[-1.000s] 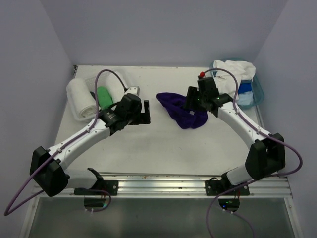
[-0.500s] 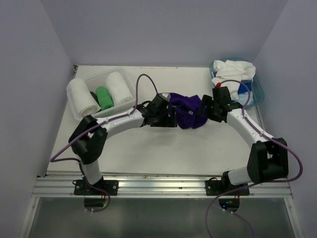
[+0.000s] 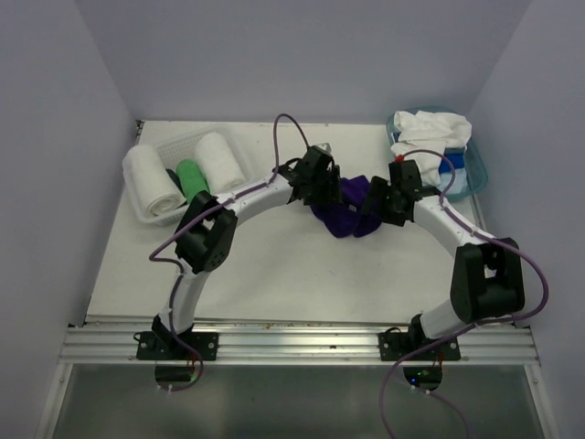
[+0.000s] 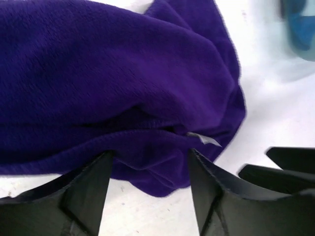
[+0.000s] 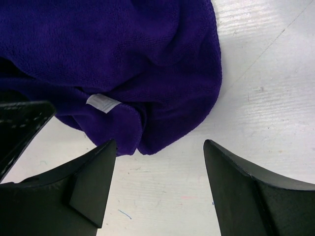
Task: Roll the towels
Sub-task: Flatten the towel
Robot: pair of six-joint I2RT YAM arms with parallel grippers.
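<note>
The towel [image 4: 123, 73] is deep purple — its tag [image 5: 102, 102] white.

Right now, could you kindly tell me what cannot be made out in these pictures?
- Top view: both arms cover part of the crumpled deep purple cloth towel.
- Left wrist view: that towel runs off the top and left edges; the translucent teal plastic tub is blurred, cut by the corner.
- Top view: a white cloth towel hides most of the blue towel in the tub.

Purple towel [image 3: 347, 216] blocks centre; near table [image 3: 292, 279] lies open.
</note>
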